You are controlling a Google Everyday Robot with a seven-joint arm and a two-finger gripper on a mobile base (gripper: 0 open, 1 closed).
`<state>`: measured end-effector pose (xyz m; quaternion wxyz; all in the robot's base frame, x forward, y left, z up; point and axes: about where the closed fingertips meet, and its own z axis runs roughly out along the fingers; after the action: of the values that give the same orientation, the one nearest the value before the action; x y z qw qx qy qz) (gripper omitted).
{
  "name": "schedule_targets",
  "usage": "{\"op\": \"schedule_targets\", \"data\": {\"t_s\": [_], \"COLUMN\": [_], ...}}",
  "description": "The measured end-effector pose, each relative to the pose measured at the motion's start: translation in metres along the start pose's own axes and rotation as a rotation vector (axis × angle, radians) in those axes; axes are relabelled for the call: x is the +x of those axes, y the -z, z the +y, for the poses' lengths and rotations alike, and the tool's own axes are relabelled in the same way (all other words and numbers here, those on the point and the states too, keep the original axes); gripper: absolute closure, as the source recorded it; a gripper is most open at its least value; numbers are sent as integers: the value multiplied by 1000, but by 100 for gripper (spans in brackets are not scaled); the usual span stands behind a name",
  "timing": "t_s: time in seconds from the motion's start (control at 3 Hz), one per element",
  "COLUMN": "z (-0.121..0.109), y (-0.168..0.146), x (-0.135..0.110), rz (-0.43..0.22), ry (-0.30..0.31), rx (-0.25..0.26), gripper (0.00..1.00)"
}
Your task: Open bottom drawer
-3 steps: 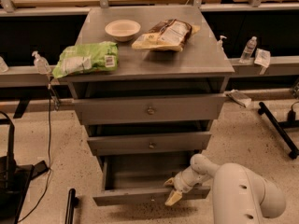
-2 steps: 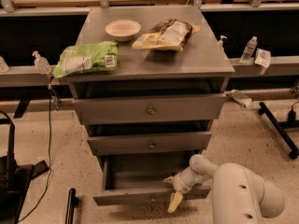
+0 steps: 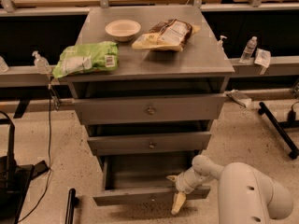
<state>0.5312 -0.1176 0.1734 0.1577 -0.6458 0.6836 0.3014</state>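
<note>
One drawer stands out from the stack: the bottom drawer, lowest in the grey cabinet and nearest the floor. It is pulled well forward, with its dark, bare-looking interior open to view. It is grey, metal-look, and has the narrowest front of the three. I can't make out its knob from here.

The gripper sits at the right part of that front panel, right on its top edge. The pincer is spread, not pinching the panel.

The danger now is the off-centre contact. A pull from the right end could rack the drawer in its runners and jam it, or the gripper could slip off the edge. Pull much further and the drawer might leave its rails. The bulky white arm close by also crowds the travel.

Above, the middle drawer and top drawer sit partly pulled out. On the cabinet top are a bowl, a green bag and a brown snack bag.
</note>
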Motion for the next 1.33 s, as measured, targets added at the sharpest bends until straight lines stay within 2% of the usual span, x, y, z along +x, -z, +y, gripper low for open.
{"op": "schedule_targets", "data": {"t_s": [0.33, 0.67, 1.0, 1.33], "z": [3, 0, -14, -28], "y": [22, 48, 68, 82], "x": [-6, -26, -43, -44], "rz": [44, 104, 143, 158], "ry": [9, 40, 72, 64], "rx": [47, 64, 61, 74], "gripper": [0, 0, 18, 41]}}
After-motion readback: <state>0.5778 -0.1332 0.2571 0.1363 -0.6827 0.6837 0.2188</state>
